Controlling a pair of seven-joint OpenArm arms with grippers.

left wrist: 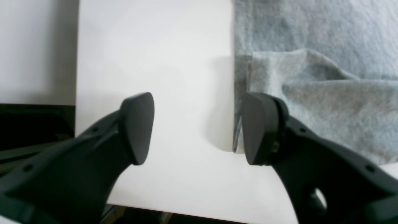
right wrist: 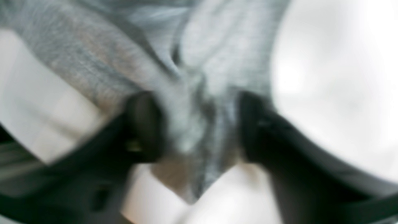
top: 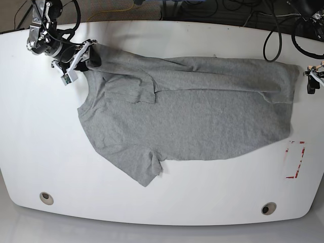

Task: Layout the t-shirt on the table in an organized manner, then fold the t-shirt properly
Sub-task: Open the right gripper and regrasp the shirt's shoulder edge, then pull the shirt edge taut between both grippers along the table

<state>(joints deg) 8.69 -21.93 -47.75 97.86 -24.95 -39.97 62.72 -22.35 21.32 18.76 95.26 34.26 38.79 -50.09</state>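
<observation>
The grey t-shirt (top: 192,116) lies spread across the white table (top: 45,142), plain side up, with one sleeve folded over near the top left and wrinkles along the far edge. My right gripper (top: 87,56) is at the shirt's top-left corner. In the blurred right wrist view, its jaws (right wrist: 199,124) stand wide apart with bunched cloth (right wrist: 192,93) between them. My left gripper (left wrist: 197,130) is open and empty at the shirt's right edge (left wrist: 311,77), with one finger (left wrist: 258,127) over the cloth edge. In the base view it sits by the table's right rim (top: 310,83).
A red-outlined rectangle mark (top: 295,159) is at the table's right. Two metal grommets (top: 46,197) (top: 268,208) sit near the front edge. Black cables (top: 273,30) run along the back. The table edge (left wrist: 76,102) is close on the left in the left wrist view.
</observation>
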